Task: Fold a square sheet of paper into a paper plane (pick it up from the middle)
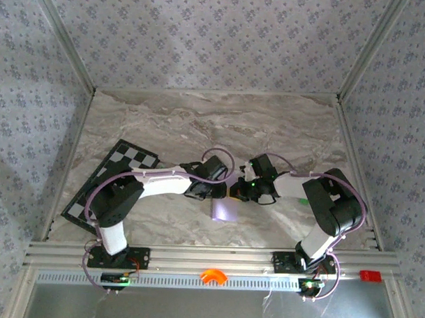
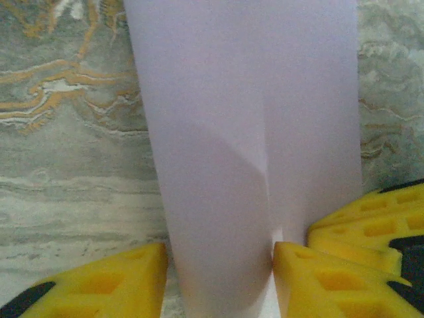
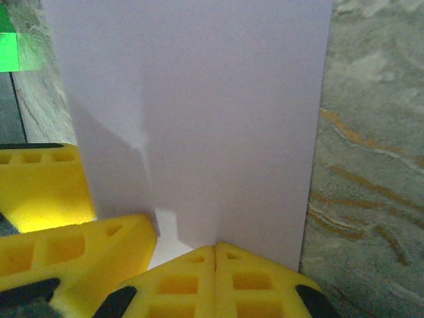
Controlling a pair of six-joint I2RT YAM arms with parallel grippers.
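checkerboard (image 1: 126,159) L, green block (image 3: 8,50) R of paper (image 1: 224,211)

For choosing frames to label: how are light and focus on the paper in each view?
Top view: even light, paper small, washed out. Left wrist view: paper soft, faint shadow low on it, near fingers blurred. Right wrist view: paper edge sharp, grey shadow lower left, green glow top left.

The marble-patterned table (image 1: 200,124) carries a checkered board (image 1: 129,159) flat at its left edge and a tiny green block (image 1: 304,201) toward the right; whether the square sheet of paper (image 1: 225,210) touches it, I cannot tell.
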